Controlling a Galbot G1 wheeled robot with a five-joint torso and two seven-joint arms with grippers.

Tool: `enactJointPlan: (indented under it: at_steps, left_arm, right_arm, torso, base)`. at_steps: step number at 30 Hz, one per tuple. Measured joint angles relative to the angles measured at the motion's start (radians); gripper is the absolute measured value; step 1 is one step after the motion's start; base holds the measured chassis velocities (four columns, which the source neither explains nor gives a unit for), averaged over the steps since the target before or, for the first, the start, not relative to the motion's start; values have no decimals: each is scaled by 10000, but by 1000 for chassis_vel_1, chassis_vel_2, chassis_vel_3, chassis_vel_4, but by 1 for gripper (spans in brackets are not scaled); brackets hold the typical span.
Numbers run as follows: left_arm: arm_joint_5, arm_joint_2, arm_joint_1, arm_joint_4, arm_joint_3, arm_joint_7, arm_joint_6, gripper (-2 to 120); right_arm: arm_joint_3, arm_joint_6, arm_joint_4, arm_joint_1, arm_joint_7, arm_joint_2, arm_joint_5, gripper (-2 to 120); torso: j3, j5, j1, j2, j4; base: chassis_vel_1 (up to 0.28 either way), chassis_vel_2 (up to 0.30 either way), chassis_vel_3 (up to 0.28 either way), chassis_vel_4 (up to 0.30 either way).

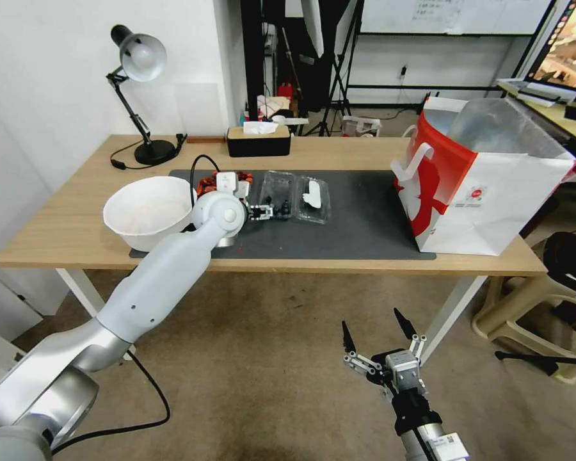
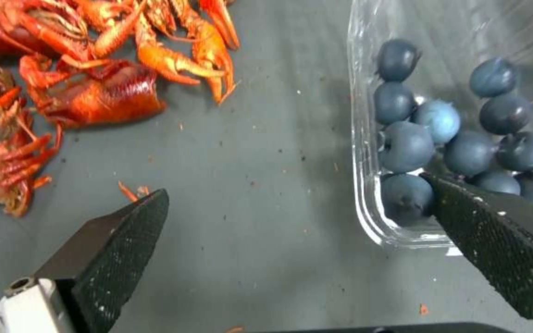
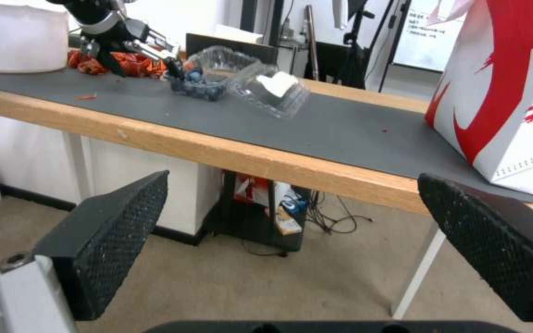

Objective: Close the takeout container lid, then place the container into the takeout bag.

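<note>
A wooden table [image 1: 64, 230] carries a grey mat [image 1: 358, 224], with a lamp [image 1: 137, 57] and a tissue box [image 1: 258, 139] at its back edge. On the mat the container [image 1: 276, 195] lies with its lid [image 1: 312, 198] folded flat beside it, white label up. The left gripper [image 2: 297, 203] hovers low at the container's near corner, its 2 fingers spread apart: 1 finger [image 2: 495, 231] sits over the rim, just above the berries [image 2: 458, 134], and the other finger [image 2: 115, 245] hangs over bare mat outside the container. The container wall runs between the 2 fingers, nearer the finger over the berries. Red crayfish [image 2: 63, 78] lie on the mat beyond the outer finger, beside a white bowl [image 1: 148, 211]. The bag [image 1: 486, 179] stands upright and open, well apart from these fingers, at the mat's far end. The right gripper [image 1: 377, 328] hangs below the table's edge, fingers spread and empty.
</note>
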Motion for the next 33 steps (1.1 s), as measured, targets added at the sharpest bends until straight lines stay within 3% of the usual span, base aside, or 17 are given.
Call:
enactJointPlan:
  at_steps: [22, 33]
  left_arm:
    - [-648, 21, 53, -262, -86, -719, 0, 100]
    - [-754, 127, 73, -472, -133, -779, 0, 100]
  right_arm:
    - [-47, 10, 50, -27, -15, 3, -56, 100]
    - [-71, 24, 100, -54, -19, 9, -94, 100]
  torso:
    - [0, 0, 0, 0, 0]
    - [0, 0, -1, 0, 0]
  base:
    - [0, 0, 0, 0]
    - [0, 0, 0, 0]
